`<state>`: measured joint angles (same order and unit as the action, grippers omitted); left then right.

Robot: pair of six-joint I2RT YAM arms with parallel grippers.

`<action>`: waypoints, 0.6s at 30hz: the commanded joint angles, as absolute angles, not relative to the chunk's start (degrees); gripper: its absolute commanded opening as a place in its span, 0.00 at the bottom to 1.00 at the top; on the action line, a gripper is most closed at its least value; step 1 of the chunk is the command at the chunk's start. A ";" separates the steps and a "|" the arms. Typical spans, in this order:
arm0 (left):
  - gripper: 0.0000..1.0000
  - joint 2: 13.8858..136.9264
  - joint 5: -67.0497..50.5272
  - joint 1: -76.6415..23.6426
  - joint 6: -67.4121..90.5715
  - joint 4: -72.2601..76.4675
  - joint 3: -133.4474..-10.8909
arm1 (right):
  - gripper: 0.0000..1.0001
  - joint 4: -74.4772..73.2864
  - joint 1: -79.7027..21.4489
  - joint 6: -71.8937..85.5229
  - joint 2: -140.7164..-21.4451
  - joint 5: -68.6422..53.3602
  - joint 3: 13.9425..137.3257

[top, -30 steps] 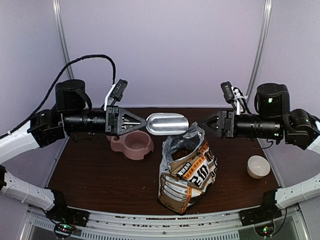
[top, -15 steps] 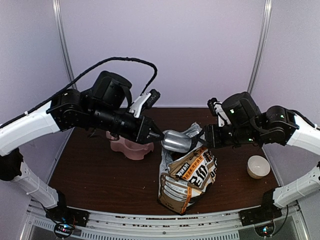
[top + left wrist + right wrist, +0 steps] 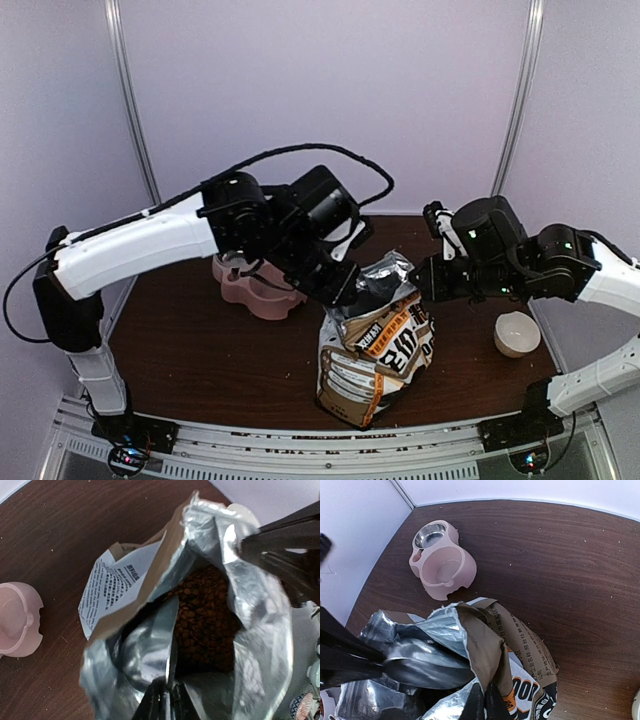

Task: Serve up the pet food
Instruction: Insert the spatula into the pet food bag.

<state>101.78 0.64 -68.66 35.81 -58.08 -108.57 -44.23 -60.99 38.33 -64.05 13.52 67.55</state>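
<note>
- Pet food (image 3: pixel 200 610) lies as loose brown kibble inside the open bag (image 3: pixel 375 350), which stands near the centre of the table (image 3: pixel 200 350).
- Left gripper (image 3: pixel 165 692) pinches the metal scoop (image 3: pixel 147 647), which dips into the bag's mouth.
- Right gripper (image 3: pixel 483 695), fingers pressed together, clamps the bag's rim at 3 o'clock.
- Pink feeder (image 3: pixel 245 292) sits at 10 o'clock from the bag.
</note>
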 commanded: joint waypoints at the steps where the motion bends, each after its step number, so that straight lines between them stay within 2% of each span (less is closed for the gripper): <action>1: 0.00 113.31 6.51 -69.29 34.11 -69.25 -115.35 | 0.00 -41.96 -60.83 38.04 -63.19 13.28 65.29; 5: 0.00 117.49 8.75 -69.39 35.03 -69.00 -113.16 | 0.00 -39.21 -60.92 37.30 -62.56 12.14 63.96; 7: 0.00 118.23 5.86 -69.34 35.14 -65.10 -111.20 | 0.00 -38.44 -60.98 37.05 -62.29 12.17 63.47; 14: 0.00 117.79 -23.19 -69.09 40.69 -36.53 -98.05 | 0.00 -36.67 -60.95 37.92 -61.52 12.46 61.26; 18: 0.00 113.39 -32.49 -67.28 48.96 -19.08 -87.27 | 0.00 -36.84 -60.95 39.13 -60.12 13.41 59.67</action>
